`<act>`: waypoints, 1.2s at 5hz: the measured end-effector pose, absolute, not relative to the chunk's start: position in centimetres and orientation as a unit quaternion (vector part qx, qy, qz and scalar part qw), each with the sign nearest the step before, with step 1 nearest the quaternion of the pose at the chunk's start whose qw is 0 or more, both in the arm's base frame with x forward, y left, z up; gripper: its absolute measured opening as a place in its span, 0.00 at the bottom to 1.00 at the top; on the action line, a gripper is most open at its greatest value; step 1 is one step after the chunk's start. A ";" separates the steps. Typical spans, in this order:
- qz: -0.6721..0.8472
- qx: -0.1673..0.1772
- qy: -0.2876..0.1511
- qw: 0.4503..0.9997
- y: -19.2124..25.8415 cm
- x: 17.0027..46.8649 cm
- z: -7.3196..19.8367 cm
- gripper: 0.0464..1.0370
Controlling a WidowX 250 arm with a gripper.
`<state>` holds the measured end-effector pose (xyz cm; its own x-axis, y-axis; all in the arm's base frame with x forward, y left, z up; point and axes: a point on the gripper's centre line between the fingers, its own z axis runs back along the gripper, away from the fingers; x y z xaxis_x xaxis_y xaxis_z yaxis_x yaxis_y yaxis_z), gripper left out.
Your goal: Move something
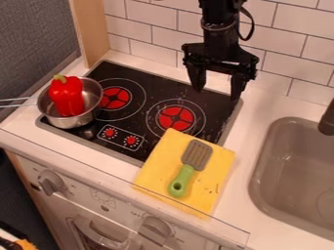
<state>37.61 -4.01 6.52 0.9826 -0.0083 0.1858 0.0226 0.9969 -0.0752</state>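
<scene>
Red bell pepper (67, 96) upright in the saucepan, tool empty

We record the pepper stem up inside the steel saucepan (77, 120), which sits at the left side of the black stovetop (179, 95), its wire handle pointing left. The tool (217, 93) hangs above the stovetop's far right part, well apart from the pepper; we note its fingers apart, nothing between them. At the near right corner we log a yellow cloth (156, 166) bearing a spatula (190, 167), grey blade away from us, green handle toward us. We place the sink (283, 166) at right, set into the white desk (258, 114).
</scene>
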 end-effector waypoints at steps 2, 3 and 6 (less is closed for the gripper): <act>0.028 -0.087 -0.116 0.989 -3.4 36.9 4.0 0.96; 0.059 -0.066 -0.120 0.989 0.0 36.2 5.6 0.96; 0.142 0.033 -0.152 0.978 10.8 29.0 13.5 0.96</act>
